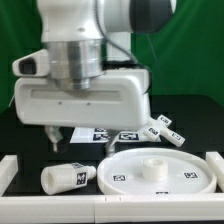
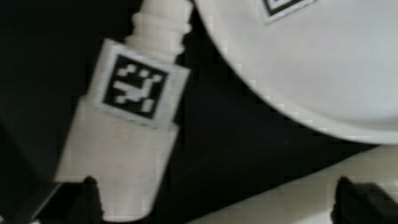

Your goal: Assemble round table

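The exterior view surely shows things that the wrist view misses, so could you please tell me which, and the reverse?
Only the exterior view: the small base piece, the marker board, the white border rails and the disc's raised central hub. Only the wrist view: no other part, just the leg with its narrow end peg more clearly seen. Both: the leg lying beside the disc's rim, below the open gripper.
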`<state>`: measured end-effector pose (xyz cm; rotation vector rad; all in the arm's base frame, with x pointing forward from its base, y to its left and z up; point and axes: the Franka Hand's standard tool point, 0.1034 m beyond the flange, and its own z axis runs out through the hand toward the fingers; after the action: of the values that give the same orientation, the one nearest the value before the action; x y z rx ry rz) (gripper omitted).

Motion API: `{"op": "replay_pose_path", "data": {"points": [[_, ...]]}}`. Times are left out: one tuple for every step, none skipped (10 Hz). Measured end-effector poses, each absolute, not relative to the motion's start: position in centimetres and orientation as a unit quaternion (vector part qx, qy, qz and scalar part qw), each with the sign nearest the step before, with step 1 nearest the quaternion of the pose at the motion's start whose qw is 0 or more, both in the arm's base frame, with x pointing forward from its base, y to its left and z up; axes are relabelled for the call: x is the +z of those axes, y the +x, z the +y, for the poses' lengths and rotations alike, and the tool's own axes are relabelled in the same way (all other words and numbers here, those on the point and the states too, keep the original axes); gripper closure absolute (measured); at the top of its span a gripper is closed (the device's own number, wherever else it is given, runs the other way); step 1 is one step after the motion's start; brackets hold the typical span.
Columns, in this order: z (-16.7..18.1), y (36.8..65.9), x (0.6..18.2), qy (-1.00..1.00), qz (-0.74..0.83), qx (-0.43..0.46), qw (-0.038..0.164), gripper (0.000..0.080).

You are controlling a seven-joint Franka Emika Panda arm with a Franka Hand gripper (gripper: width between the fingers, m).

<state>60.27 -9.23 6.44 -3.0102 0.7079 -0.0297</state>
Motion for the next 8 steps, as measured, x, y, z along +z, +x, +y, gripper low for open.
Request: {"op": "replay_pose_path", "data": {"points": [[-9.1,60.3,6.4,-0.962,0.272,-0.008,0.026,0.015],[-8.7,60.3,6.4,-0.959,0.283,-0.008,0.027,0.015],[-8.7,60.3,6.4,-0.947,0.32,-0.006,0.029,0.015],[-9.0,60.2,6.1,-0.945,0.324,0.011,0.039,0.015],[-11.0,60.9,6.0,-0.942,0.327,0.043,0.062,0.015],[-12.5,61.9,6.1,-0.938,0.334,0.055,0.069,0.015],[-13.5,62.2,6.0,-0.938,0.331,0.066,0.075,0.015],[-14.0,61.3,5.5,-0.933,0.334,0.102,0.084,0.015]]}}
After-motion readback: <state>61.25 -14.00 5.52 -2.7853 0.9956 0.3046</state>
